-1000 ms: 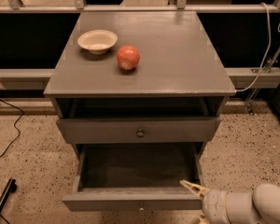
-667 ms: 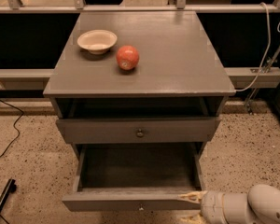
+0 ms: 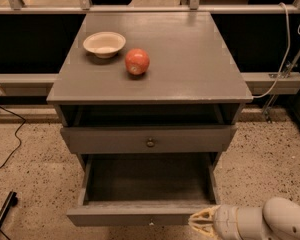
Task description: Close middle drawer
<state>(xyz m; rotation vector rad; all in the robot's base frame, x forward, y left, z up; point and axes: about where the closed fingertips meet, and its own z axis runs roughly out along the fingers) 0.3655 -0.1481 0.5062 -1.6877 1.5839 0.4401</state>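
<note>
The middle drawer [image 3: 140,215] is pulled far out of the grey cabinet [image 3: 190,64]. Its deep grey box is open and looks empty, and a tiny pale knob [image 3: 151,223] sits on its low front panel. Above it, the taller-fronted drawer [image 3: 115,140] with the dark round knob [image 3: 150,143] stands a little way out. My gripper [image 3: 202,224], pale on a white arm, is at the right end of the middle drawer's front panel, at the bottom right of the view. The lowest drawer is out of view.
A cream bowl [image 3: 104,43] and a red apple [image 3: 137,61] sit on the cabinet top. A white cable [image 3: 280,54] hangs at the right. A black cable [image 3: 10,134] and a dark bar [image 3: 2,216] lie on the speckled floor at the left.
My gripper has moved from over the middle drawer's right rim down to the right end of its front panel. The drawer has not visibly moved.
</note>
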